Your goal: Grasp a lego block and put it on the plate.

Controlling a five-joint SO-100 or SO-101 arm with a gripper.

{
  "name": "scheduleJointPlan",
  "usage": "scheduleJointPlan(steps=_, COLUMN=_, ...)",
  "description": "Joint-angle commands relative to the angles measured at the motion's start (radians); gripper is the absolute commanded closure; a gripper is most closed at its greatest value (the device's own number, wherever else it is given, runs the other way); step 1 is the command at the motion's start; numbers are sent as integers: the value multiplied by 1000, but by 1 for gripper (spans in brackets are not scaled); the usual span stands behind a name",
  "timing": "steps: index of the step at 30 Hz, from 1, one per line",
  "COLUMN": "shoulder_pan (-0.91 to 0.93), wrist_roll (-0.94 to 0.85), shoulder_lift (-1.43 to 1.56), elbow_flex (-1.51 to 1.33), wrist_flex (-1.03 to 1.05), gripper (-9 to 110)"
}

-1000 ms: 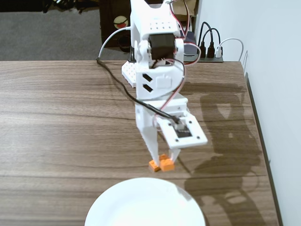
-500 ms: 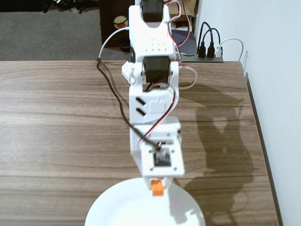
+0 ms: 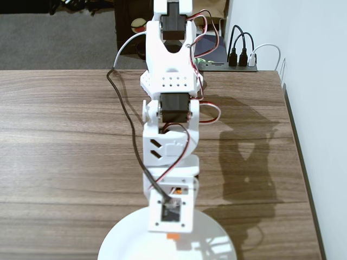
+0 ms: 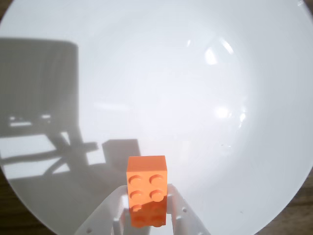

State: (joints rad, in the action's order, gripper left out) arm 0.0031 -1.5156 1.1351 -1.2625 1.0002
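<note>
My gripper (image 4: 147, 193) is shut on the lego block (image 4: 146, 188), a small bright-orange studded brick held between the two white fingers. In the wrist view the block hangs over the plate (image 4: 205, 98), whose glossy white surface fills nearly the whole frame; I cannot tell whether it touches. From the fixed view the arm reaches out over the plate (image 3: 122, 241) at the table's near edge. Only a sliver of the block (image 3: 172, 236) shows under the wrist housing, which hides the gripper (image 3: 172, 234) fingers.
A speck of orange (image 3: 176, 190) shows through a gap in the arm, on the table behind the plate. A power strip with plugs (image 3: 241, 58) sits at the back right. The wooden table (image 3: 65, 141) ends at the right by the white wall.
The arm has swung from the table behind the plate forward and out over the plate, carrying the orange block. One orange brick stayed on the table.
</note>
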Motion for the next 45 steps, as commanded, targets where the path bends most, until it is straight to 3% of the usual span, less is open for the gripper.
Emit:
scheduleJointPlan(steps=1, shoulder_pan=6, wrist_roll=6, shoulder_lift=3, elbow_flex=44, wrist_flex=2, gripper=98)
scheduleJointPlan(steps=16, shoulder_pan=2, wrist_roll=12, shoulder_lift=6, elbow_flex=41, wrist_flex=6, gripper=97)
scheduleJointPlan(steps=26, shoulder_pan=8, wrist_roll=28, shoulder_lift=15, elbow_flex=35, wrist_flex=6, gripper=86)
scheduleJointPlan(steps=35, shoulder_pan=9, wrist_roll=100, shoulder_lift=64, elbow_flex=34, wrist_flex=3, gripper=85)
scheduleJointPlan(steps=45, shoulder_pan=-9, wrist_roll=196, shoulder_lift=290, elbow_flex=-175, wrist_flex=2, gripper=86)
